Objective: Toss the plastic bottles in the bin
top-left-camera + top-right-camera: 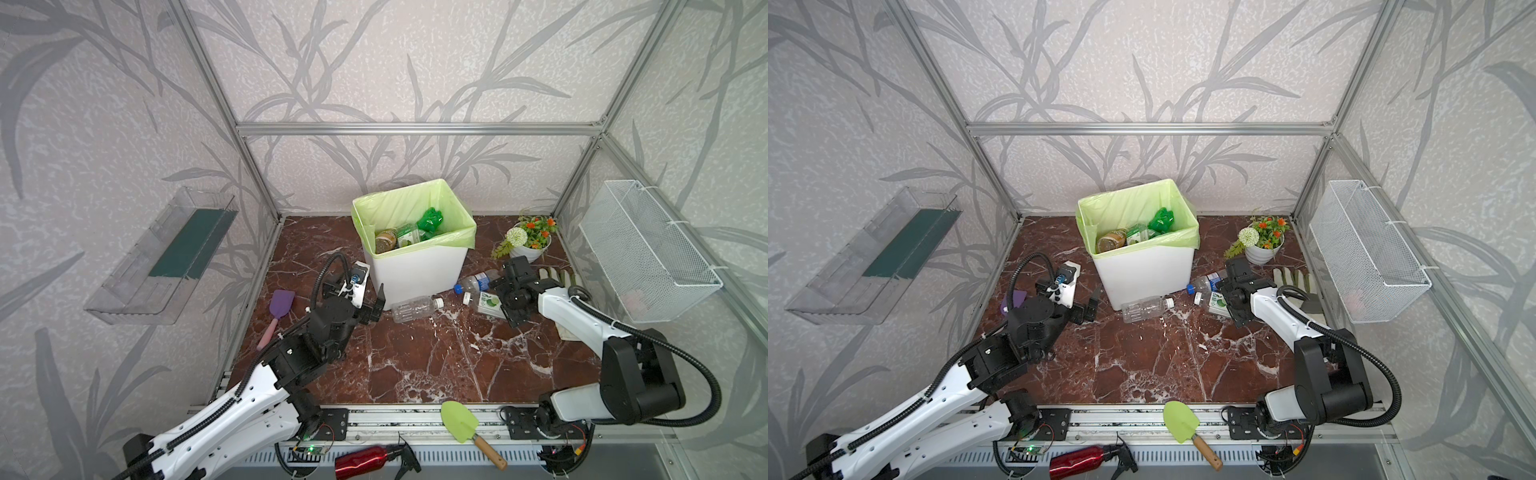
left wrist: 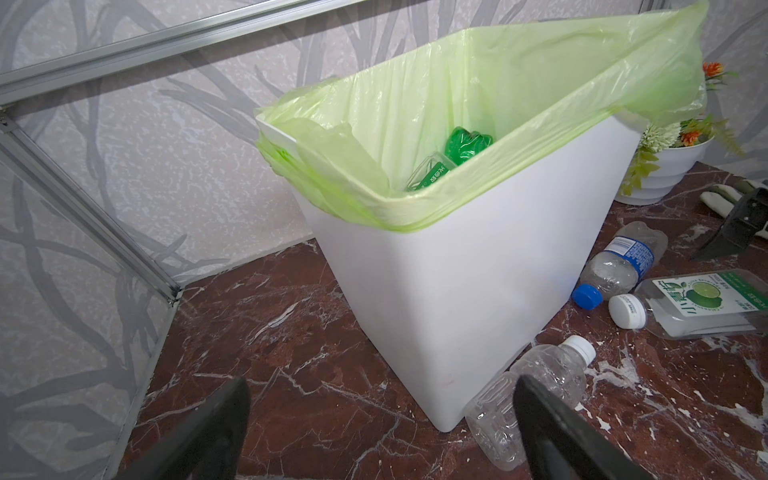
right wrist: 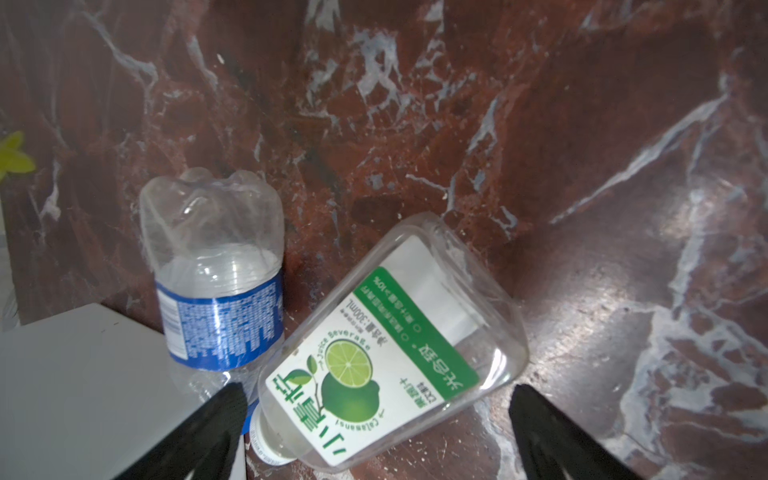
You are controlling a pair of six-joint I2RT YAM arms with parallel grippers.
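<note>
The white bin (image 1: pixel 415 270) with its light-green bag stands at the back middle and holds several plastic bottles, one of them green (image 1: pixel 430 219). Three more lie on the floor: a clear white-capped one (image 1: pixel 415 308) at the bin's front, a blue-labelled one (image 3: pixel 216 286) and a lime-labelled one (image 3: pixel 382 345) to the bin's right. My right gripper (image 3: pixel 378 390) is open, its fingers on either side of the lime-labelled bottle without touching it. My left gripper (image 2: pixel 382 380) is open and empty near the bin's front left corner (image 2: pixel 440 415), with the clear bottle (image 2: pixel 528 395) beside one finger.
A purple spatula (image 1: pixel 279 309) lies left of my left arm. A flower pot (image 1: pixel 530 243) and gloves (image 1: pixel 557 276) sit at the back right. A green trowel (image 1: pixel 461 422) and a red spray bottle (image 1: pixel 365 461) lie along the front rail. A wire basket (image 1: pixel 648 253) and a clear tray (image 1: pixel 166 257) hang on the side walls.
</note>
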